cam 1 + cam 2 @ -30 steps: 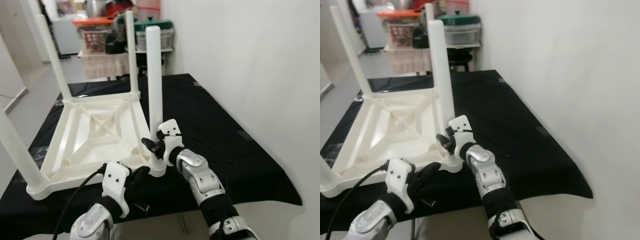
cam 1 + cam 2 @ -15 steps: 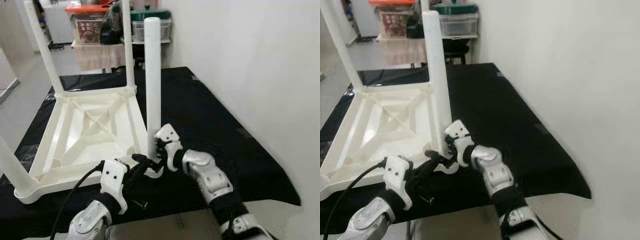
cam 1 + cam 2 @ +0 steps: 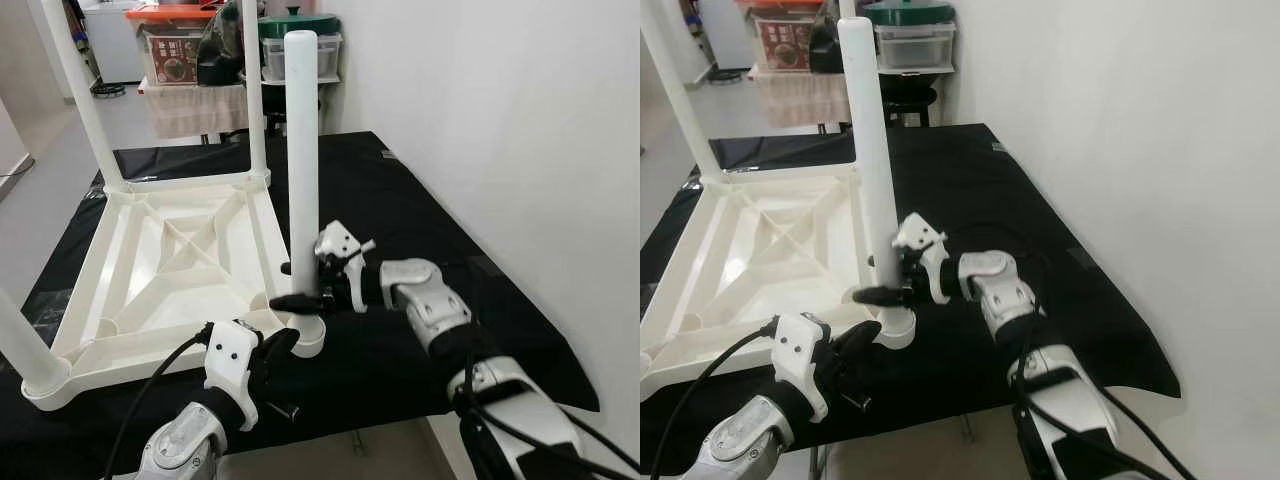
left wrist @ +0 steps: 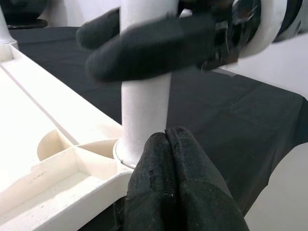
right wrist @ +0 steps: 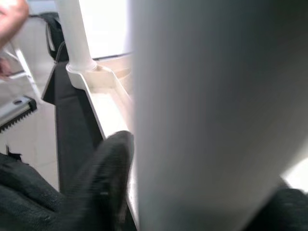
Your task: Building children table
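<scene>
A white plastic children's table point(image 3: 170, 265) lies upside down on the black-covered worktop point(image 3: 420, 230), filling the left half of the left eye view, its ribbed underside facing up. The near right leg point(image 3: 302, 160) stands upright in the corner socket point(image 3: 305, 335) at the lower centre of the frame, rising to the upper centre. Another leg point(image 3: 252, 100) stands at the far right corner, a third point(image 3: 85, 100) climbs out of the upper left, and a fourth point(image 3: 25, 345) shows at the lower left edge, in its socket at the near left corner. The right gripper point(image 3: 300, 290) reaches in from the lower right and meets the near right leg just above the socket; its jaws are closed around the leg, one black finger in front of it and one behind, as the left wrist view shows. The left gripper point(image 4: 166, 159) sits low in the lower centre of the left eye view, at the table's near edge just below the socket; its jaws are pressed together with nothing between them, the tips touching or almost touching the base of the leg. At the top of the frame, beyond the worktop, stand storage boxes point(image 3: 170, 55) on a shelf, and a white wall point(image 3: 520, 130) fills the right side.
</scene>
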Controlling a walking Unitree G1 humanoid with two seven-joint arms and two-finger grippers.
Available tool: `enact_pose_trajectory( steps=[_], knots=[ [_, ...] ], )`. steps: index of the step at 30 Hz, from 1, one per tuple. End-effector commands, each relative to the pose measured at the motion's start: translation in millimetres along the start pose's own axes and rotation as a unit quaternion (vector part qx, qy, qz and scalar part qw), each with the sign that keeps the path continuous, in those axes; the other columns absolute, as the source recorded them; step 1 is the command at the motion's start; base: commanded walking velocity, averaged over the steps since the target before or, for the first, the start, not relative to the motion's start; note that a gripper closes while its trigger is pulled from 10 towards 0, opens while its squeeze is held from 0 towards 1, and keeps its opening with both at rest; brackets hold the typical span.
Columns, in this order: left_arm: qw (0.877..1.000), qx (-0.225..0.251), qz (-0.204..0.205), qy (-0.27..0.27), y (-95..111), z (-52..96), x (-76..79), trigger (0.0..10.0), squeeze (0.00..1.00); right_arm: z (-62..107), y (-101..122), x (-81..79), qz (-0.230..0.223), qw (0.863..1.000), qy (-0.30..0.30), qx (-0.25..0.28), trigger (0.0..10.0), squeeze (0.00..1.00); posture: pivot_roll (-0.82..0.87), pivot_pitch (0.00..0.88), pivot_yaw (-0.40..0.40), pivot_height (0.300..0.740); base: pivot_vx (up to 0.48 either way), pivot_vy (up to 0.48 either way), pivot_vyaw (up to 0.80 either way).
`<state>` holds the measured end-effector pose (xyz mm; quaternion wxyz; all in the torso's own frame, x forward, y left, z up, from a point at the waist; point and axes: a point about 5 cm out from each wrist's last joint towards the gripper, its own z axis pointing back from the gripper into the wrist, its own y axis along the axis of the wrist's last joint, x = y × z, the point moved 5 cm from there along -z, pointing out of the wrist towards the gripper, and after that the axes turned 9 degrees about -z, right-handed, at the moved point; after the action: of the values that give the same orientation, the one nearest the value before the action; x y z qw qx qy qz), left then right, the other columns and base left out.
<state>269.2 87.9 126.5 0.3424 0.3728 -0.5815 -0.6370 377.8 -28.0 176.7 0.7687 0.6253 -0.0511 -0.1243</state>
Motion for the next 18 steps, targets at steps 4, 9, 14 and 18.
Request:
enact_pose_trajectory(
  steps=[4, 9, 14, 18],
  knots=[
    [1.0, -0.007, 0.002, 0.004, -2.3, 1.9, 0.9, 10.0, 0.0, 5.6, -16.9, 8.1, -0.014, 0.999, -0.029, -0.004, 0.0, 0.0, 0.05, 0.0, -0.064, 0.74, 0.0, 0.0, 0.0],
    [1.0, -0.008, -0.007, 0.01, -1.9, 3.2, -2.7, 10.0, 0.0, 9.2, -35.2, 17.1, -0.025, 0.993, -0.111, 0.003, 0.0, 0.0, 0.04, 0.0, -0.059, 0.74, 0.0, 0.0, 0.0],
    [0.999, -0.015, -0.022, 0.027, -3.2, 3.1, -12.7, 10.0, 0.0, -8.6, -69.9, 8.6, -0.101, 0.967, -0.231, -0.023, 0.0, 0.0, 0.04, 0.0, -0.043, 0.74, 0.0, 0.0, 0.0],
    [0.997, -0.024, -0.044, 0.054, -8.0, 1.1, -29.9, 10.0, 0.0, -41.9, -71.5, -30.3, -0.096, 0.968, -0.231, -0.009, 0.0, 0.0, 0.02, 0.0, -0.023, 0.74, 0.0, 0.0, 0.0]
  ],
)
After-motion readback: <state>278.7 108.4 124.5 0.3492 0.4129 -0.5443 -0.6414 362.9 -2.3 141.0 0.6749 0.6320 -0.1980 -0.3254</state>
